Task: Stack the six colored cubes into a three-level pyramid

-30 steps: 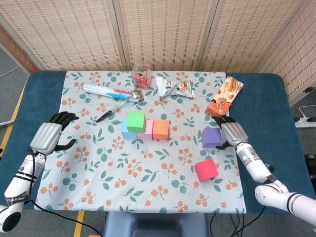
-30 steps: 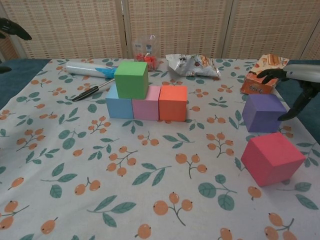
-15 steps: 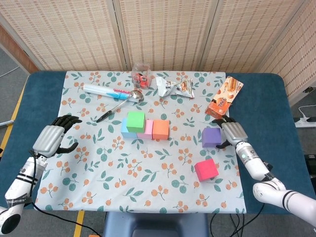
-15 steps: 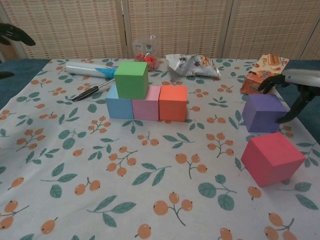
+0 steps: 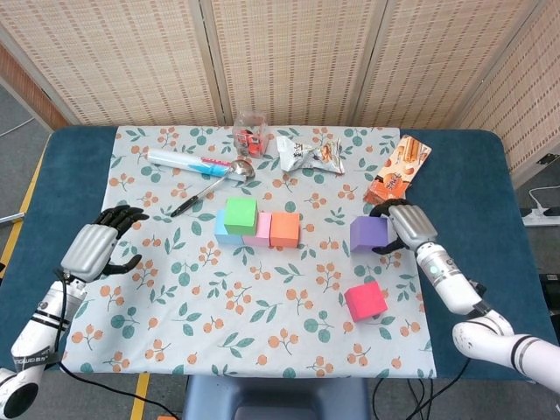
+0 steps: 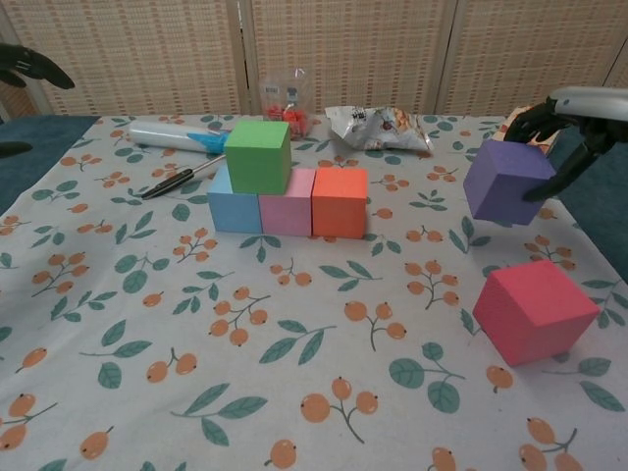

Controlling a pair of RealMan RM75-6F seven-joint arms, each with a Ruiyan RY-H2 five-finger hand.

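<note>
A blue cube [image 5: 221, 231], a pink cube [image 5: 262, 230] and an orange cube [image 5: 284, 228] stand in a row mid-table. On top of the blue and pink ones sits a green cube [image 5: 241, 214]. My right hand [image 5: 408, 225] grips a purple cube [image 5: 367, 233] from its right side. In the chest view this purple cube [image 6: 504, 182] hangs tilted above the cloth, with the right hand [image 6: 577, 110] at its upper right. Nearer the front lies a red cube [image 5: 365, 300]. My left hand [image 5: 92, 248] holds nothing at the table's left edge.
Along the back lie a toothpaste tube [image 5: 187, 161], a spoon [image 5: 229, 171], a small candy bag [image 5: 251, 132], a snack bag [image 5: 311, 155] and an orange snack box [image 5: 397, 171]. A floral cloth [image 5: 262, 332] covers the blue table.
The right hand closed on the purple cube and lifted it off the cloth, shifting it slightly left and tilting it. The left hand drifted a little toward the front.
</note>
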